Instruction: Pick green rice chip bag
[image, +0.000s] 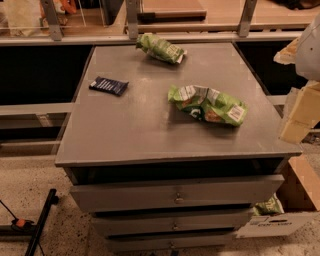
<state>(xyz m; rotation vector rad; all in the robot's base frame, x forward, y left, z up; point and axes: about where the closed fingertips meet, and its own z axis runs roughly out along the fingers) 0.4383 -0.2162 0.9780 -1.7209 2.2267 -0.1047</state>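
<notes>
Grey top (140, 131): rice chip bag (210, 104), smaller green bag (161, 48), blue packet (108, 85)

Warm, dim light; the tabletop (140, 125) shows a dull sheen. My gripper (299, 112) sits pale at the right edge.

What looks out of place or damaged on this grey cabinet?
The large bright green foil snack bag lies crumpled mid-top, and the top grey drawer below looks ajar and slightly tilted. The end effector hangs at the far right.

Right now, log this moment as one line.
hand: view's right edge, off cabinet top | green rice chip bag: on cabinet top, not yet picked
</notes>
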